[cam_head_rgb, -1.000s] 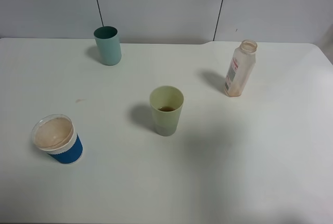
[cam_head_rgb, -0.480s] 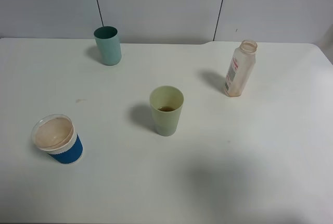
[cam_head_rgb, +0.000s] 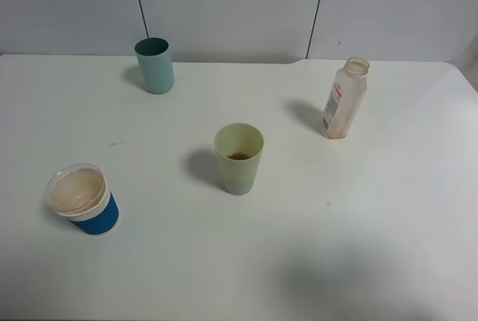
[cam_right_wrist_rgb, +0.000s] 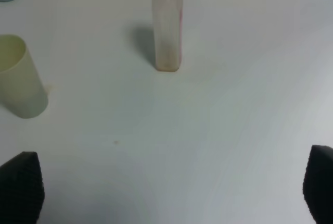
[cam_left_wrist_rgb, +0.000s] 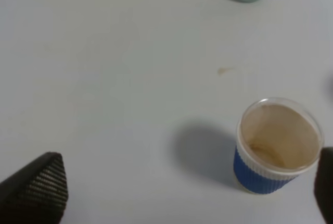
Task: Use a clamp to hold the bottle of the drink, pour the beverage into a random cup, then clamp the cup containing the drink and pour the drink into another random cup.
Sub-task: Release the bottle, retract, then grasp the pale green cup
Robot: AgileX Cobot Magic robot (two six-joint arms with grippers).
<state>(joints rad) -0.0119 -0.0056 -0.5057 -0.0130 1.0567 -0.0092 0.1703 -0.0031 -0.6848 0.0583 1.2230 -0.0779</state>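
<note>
The white worktop (cam_head_rgb: pixel 373 209) is plain but for a small brown spot (cam_head_rgb: pixel 113 143), and it ends at a grey panelled wall (cam_head_rgb: pixel 224 7). The bottle (cam_head_rgb: pixel 344 98) stands upright at the right rear, the pale cup (cam_head_rgb: pixel 239 158) with a little brown drink (cam_head_rgb: pixel 240 156) in the middle, the teal cup (cam_head_rgb: pixel 154 66) at the left rear and a blue-sleeved cup (cam_head_rgb: pixel 81 198) at the front left. The left hand (cam_left_wrist_rgb: pixel 182 182) and right hand (cam_right_wrist_rgb: pixel 171 182) both gape wide, holding nothing.

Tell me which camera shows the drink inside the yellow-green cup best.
The exterior high view: it looks down into the yellow-green tumbler, showing brown liquid at its bottom. The right wrist view shows its side but no liquid; the left wrist view misses it.
</note>
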